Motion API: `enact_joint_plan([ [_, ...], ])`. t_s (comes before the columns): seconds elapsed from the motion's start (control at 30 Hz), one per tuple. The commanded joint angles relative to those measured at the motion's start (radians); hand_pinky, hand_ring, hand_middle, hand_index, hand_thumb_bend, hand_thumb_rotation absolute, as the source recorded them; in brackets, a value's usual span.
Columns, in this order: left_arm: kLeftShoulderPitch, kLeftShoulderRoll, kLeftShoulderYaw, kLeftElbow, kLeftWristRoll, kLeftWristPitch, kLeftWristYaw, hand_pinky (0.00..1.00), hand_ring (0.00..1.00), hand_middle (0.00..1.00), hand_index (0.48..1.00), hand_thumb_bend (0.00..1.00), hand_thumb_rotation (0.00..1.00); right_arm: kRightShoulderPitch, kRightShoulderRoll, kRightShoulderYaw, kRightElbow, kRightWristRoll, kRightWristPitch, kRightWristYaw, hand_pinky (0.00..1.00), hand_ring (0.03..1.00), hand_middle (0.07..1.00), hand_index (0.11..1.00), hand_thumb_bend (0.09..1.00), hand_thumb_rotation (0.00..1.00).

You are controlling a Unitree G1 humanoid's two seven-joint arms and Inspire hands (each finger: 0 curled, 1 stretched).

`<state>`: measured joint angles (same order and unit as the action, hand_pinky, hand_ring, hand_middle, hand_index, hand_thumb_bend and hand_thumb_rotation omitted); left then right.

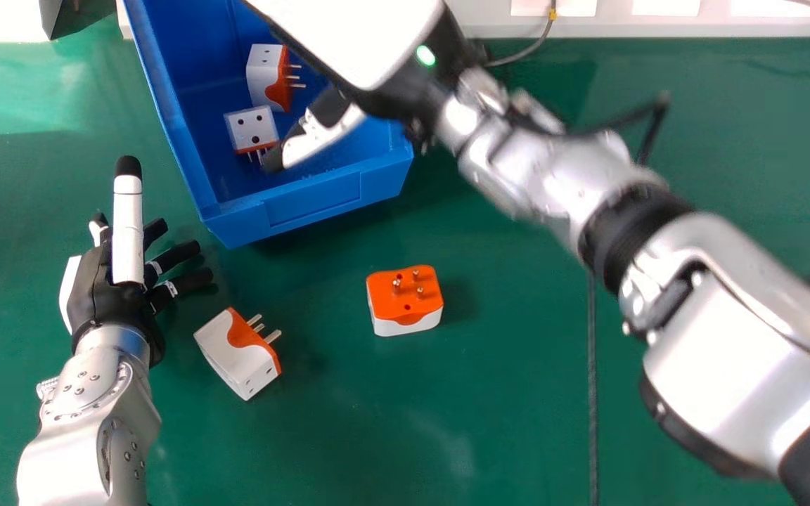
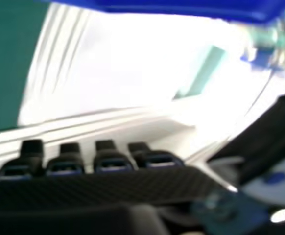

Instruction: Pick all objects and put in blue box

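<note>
Over the blue box [image 1: 313,200] hangs my right hand [image 1: 324,137], open, its thumb reaching down near an adapter [image 1: 252,129] inside; whether they touch I cannot tell. Another white and orange adapter [image 1: 266,74] lies behind that one in the box. In the right hand view my right hand [image 2: 112,159] has nothing between fingers and thumb. On the green table, one adapter [image 1: 405,299] stands prongs up in front of the box, and a tilted adapter [image 1: 236,355] lies to its left. My left hand [image 1: 113,288] is open at the left, beside the tilted adapter.
The right forearm crosses over the table [image 1: 489,400] from the right edge. A dark cable [image 1: 592,379] runs along the table under that arm. A white ledge [image 1: 693,27] with a thin cable borders the far side. The box wall [image 2: 181,7] shows in the right hand view.
</note>
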<state>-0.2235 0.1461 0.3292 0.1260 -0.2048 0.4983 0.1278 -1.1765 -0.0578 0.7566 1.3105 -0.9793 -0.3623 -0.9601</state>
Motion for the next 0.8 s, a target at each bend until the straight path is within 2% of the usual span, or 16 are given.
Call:
enact_joint_plan([
  [0.0, 0.024, -0.001, -0.010, 0.010, 0.002, 0.034, -0.009, 0.64, 0.75, 0.90, 0.995, 0.83, 0.92, 0.057, -0.046, -0.059, -0.052, 0.063, -0.041, -0.066, 0.95, 1.000, 1.000, 0.999, 0.916, 0.78],
  [0.07, 0.024, 0.005, -0.009, 0.010, 0.003, 0.038, -0.014, 0.64, 0.75, 0.90, 0.996, 0.83, 0.92, 0.130, -0.087, -0.074, -0.123, 0.069, -0.066, -0.102, 0.95, 1.000, 1.000, 1.000, 0.912, 0.80],
  [0.17, 0.022, 0.013, 0.002, 0.011, -0.002, 0.043, -0.018, 0.64, 0.75, 0.90, 0.997, 0.83, 0.93, 0.230, -0.152, -0.069, -0.214, 0.046, -0.099, -0.141, 0.95, 1.000, 1.000, 0.998, 0.907, 0.80],
  [0.37, 0.007, 0.023, 0.017, 0.047, -0.004, 0.027, -0.026, 0.64, 0.75, 0.90, 0.999, 0.83, 0.93, 0.356, -0.216, -0.006, -0.260, -0.020, -0.150, -0.155, 0.95, 1.000, 1.000, 0.995, 0.911, 0.81],
  [0.43, 0.006, 0.023, 0.017, 0.050, -0.002, 0.023, -0.026, 0.65, 0.75, 0.90, 0.999, 0.83, 0.93, 0.373, -0.230, 0.021, -0.236, -0.037, -0.188, -0.111, 0.93, 0.999, 1.000, 0.993, 0.921, 0.83],
  [0.53, 0.011, 0.020, 0.018, 0.039, -0.002, 0.024, -0.021, 0.65, 0.75, 0.90, 0.999, 0.83, 0.93, 0.388, -0.242, 0.044, -0.203, -0.041, -0.246, 0.003, 0.92, 0.997, 1.000, 0.993, 0.927, 0.86],
  [0.67, 0.014, 0.017, 0.022, 0.041, -0.004, 0.017, -0.017, 0.65, 0.75, 0.90, 0.997, 0.84, 0.93, 0.414, -0.247, 0.033, -0.185, -0.001, -0.284, 0.226, 0.90, 0.989, 0.998, 0.995, 0.937, 0.89],
  [0.77, 0.018, 0.015, 0.024, 0.034, -0.006, 0.018, -0.015, 0.65, 0.76, 0.90, 0.997, 0.84, 0.93, 0.429, -0.245, 0.019, -0.191, 0.018, -0.296, 0.306, 0.91, 0.988, 0.995, 0.991, 0.953, 0.91],
])
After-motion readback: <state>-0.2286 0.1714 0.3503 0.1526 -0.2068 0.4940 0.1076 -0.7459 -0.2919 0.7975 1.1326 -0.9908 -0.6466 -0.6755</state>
